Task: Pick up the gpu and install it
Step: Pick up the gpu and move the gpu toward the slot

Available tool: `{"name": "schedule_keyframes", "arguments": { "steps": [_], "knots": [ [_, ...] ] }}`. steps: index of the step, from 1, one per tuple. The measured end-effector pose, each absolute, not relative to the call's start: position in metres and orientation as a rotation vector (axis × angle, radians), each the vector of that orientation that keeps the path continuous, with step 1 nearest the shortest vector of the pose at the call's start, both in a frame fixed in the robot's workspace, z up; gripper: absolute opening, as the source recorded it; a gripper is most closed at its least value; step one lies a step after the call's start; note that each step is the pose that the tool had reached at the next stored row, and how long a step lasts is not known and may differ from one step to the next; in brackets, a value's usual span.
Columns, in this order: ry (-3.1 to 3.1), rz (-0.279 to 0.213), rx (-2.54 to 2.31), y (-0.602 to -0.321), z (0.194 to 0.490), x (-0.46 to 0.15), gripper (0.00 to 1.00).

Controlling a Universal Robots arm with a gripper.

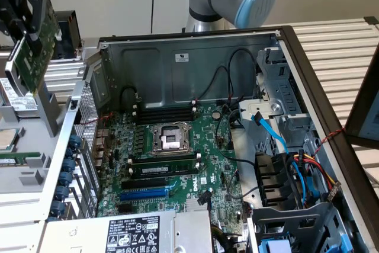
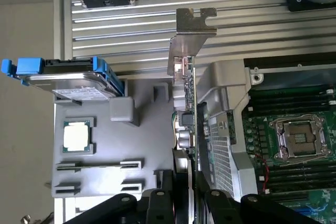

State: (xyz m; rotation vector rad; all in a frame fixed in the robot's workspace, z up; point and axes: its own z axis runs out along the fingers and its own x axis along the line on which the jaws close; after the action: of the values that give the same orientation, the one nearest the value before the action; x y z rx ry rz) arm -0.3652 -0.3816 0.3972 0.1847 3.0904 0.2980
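The gpu (image 1: 37, 48), a green circuit board with a metal bracket (image 1: 50, 108) hanging below it, is held up in the air at the exterior view's upper left, beside the open computer case (image 1: 177, 51). My gripper (image 1: 22, 19) is shut on it from above. In the wrist view the gpu (image 2: 189, 114) appears edge-on between my gripper (image 2: 185, 187) and its black fingers (image 2: 164, 184), with the bracket (image 2: 192, 30) at the far end. The card hangs over the grey parts tray (image 2: 147, 145), just outside the case's perforated rear wall (image 2: 220, 150).
Inside the case lies the green motherboard (image 1: 177, 158) with an empty CPU socket (image 1: 169, 139), black slots and a blue slot (image 1: 142, 194). A power supply (image 1: 130, 232) sits in front, cables and drive bays (image 1: 290, 170) on the right. The tray holds a CPU chip (image 2: 77, 136) and a hard drive (image 2: 73, 80).
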Motion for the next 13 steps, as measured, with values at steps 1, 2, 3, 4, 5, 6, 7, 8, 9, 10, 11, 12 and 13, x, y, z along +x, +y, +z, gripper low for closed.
{"name": "schedule_keyframes", "arguments": {
  "steps": [1,2,3,4,5,6,7,8,9,10,11,12,13],
  "knots": [
    [3.092,0.298,0.185,-0.383,0.402,-0.363,0.27],
    [3.093,0.298,0.185,-0.385,0.406,-0.36,0.27],
    [3.095,0.298,0.186,-0.387,0.411,-0.357,0.27],
    [3.096,0.298,0.186,-0.388,0.414,-0.354,0.27],
    [3.096,0.298,0.186,-0.39,0.415,-0.351,0.27],
    [3.097,0.298,0.186,-0.392,0.416,-0.347,0.27],
    [3.099,0.298,0.186,-0.394,0.416,-0.344,0.27],
    [3.101,0.298,0.187,-0.395,0.417,-0.342,0.27],
    [3.103,0.298,0.187,-0.397,0.417,-0.339,0.27],
    [3.105,0.298,0.188,-0.398,0.417,-0.336,0.27],
    [3.108,0.298,0.188,-0.4,0.417,-0.334,0.27],
    [3.11,0.298,0.189,-0.401,0.417,-0.331,0.27],
    [3.113,0.298,0.19,-0.403,0.417,-0.329,0.27]
  ]
}}
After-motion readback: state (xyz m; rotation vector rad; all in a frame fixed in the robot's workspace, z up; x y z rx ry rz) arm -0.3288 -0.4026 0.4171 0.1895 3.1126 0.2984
